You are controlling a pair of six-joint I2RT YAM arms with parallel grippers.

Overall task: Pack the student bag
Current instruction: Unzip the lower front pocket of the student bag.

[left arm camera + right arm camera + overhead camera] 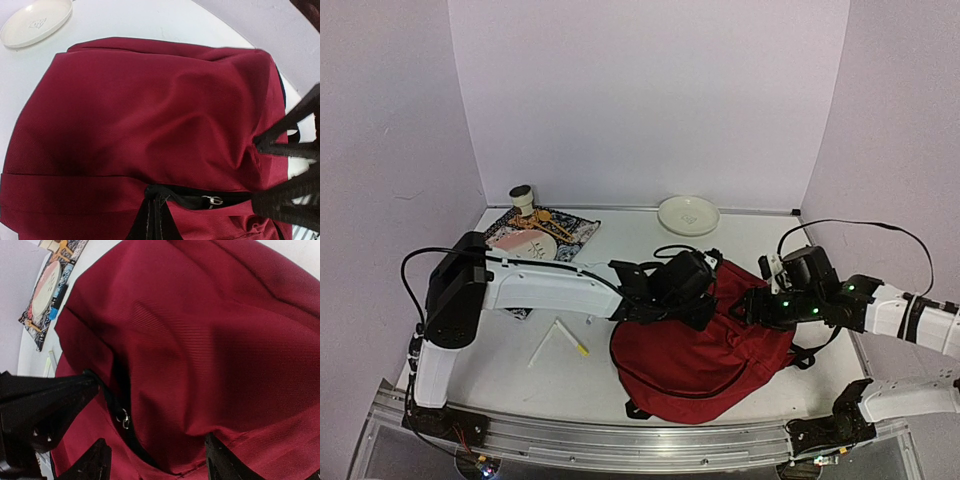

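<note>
The student bag (705,350), dark red with black zippers, lies on the table in front of both arms. In the left wrist view my left gripper (154,199) is shut, pinching the black zipper edge of the bag (150,110) at the end of a slightly parted zipper. A small metal pull (215,201) lies just right of it. My right gripper (157,462) is open. Its fingers (95,462) stand on either side of a raised fold of the bag (210,340), close to the same zipper pull (123,419). From above, the left gripper (703,305) and the right gripper (752,305) meet over the bag's upper part.
A white plate (688,214) sits at the back centre. At the back left a patterned mat (570,232) carries a pink plate (525,243) and a small cup (522,197). A pencil (572,338) and a white stick (540,347) lie left of the bag.
</note>
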